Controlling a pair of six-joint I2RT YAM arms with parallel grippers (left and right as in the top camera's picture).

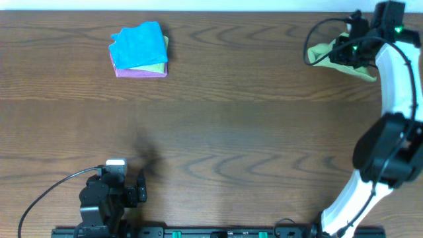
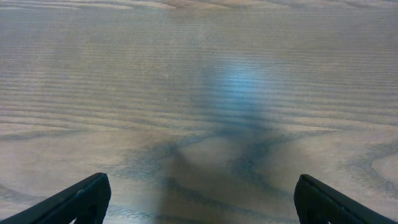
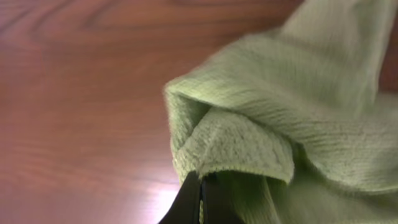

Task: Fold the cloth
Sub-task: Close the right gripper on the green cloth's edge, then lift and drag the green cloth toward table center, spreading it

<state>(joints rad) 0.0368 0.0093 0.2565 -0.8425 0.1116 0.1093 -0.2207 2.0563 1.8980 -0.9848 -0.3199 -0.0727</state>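
A light green cloth (image 1: 328, 54) hangs crumpled above the far right of the table, partly hidden by my right arm. My right gripper (image 1: 348, 45) is shut on a fold of this cloth; in the right wrist view the green cloth (image 3: 292, 124) bunches over the closed fingers (image 3: 200, 190). My left gripper (image 1: 135, 188) sits near the front left edge, open and empty; in the left wrist view its two fingertips (image 2: 199, 199) frame bare wood.
A stack of folded cloths (image 1: 139, 51), blue on top over yellow-green and pink, sits at the far left of the wooden table (image 1: 218, 125). Cables run from both arms.
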